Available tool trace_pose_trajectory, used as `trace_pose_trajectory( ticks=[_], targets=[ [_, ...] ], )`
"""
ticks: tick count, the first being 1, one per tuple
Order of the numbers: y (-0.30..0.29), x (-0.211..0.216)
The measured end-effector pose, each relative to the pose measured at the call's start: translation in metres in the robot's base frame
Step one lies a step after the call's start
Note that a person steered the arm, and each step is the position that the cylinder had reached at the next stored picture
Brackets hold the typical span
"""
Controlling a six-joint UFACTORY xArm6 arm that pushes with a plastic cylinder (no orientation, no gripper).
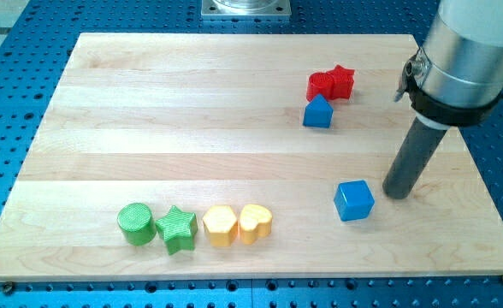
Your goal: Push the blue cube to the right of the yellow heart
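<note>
Wooden board [234,103]: blue cube [354,200] just left of my tip [398,193].

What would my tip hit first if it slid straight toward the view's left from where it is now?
Most likely the blue cube, which sits just left of and slightly below my tip. It may catch only the cube's upper edge; depth is hard to judge.

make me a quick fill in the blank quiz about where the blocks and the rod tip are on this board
1. My tip rests just to the view's ____ of the blue cube.
2. The yellow heart sits directly beside another block coloured ____.
3. The green star touches the green ____.
4. The blue pentagon-like block lies just below two ____ blocks.

Answers: right; yellow; cylinder; red
</note>
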State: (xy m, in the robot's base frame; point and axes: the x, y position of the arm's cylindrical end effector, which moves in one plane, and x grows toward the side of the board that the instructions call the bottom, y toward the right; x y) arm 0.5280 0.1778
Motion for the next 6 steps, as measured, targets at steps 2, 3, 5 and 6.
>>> trace_pose_trajectory(
  ticks=[2,3,5,6],
  targets=[
    [-0.075,0.008],
    [-0.083,0.033],
    [-0.054,0.068],
    [-0.065,0.086]
  ],
)
